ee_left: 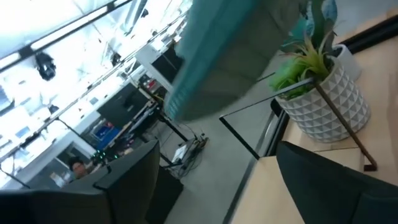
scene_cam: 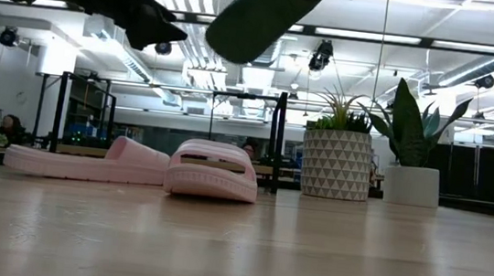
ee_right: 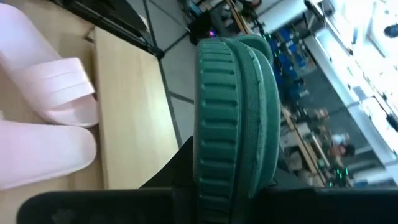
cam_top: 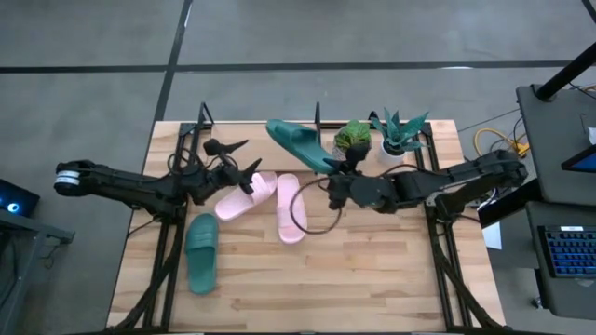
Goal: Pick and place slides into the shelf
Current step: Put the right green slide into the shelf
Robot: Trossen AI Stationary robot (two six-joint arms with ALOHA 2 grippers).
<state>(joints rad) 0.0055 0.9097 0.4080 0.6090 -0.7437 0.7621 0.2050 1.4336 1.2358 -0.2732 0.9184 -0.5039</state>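
Note:
My right gripper (cam_top: 332, 177) is over the table's middle, shut on a dark teal slide (cam_top: 300, 144) that is up in the air near the shelf (scene_cam: 277, 141) at the far edge. My left gripper (cam_top: 244, 166) hangs open just left of it, above the pink slides, touching nothing; its fingers (ee_left: 127, 180) stand wide apart. Two pale pink slides (cam_top: 247, 195) (cam_top: 291, 207) lie soles down on the table's middle. A second teal slide (cam_top: 202, 251) lies flat at the near left. My right gripper pinches the teal slide's end nearest it (ee_right: 229, 168) between its two fingers, which come roughly level from the table's right. The ribbed sole edge (ee_right: 217, 106) stands on edge in the wrist view. The slide is lifted clear and juts away toward the far left, slanting.
Two potted plants (cam_top: 354, 138) (cam_top: 402, 132) stand at the far right beside the shelf. A cable loop (cam_top: 312, 212) hangs from the right arm over one pink slide. Bare wood lies along the near edge (cam_top: 326, 288). Black arm frames run down both sides.

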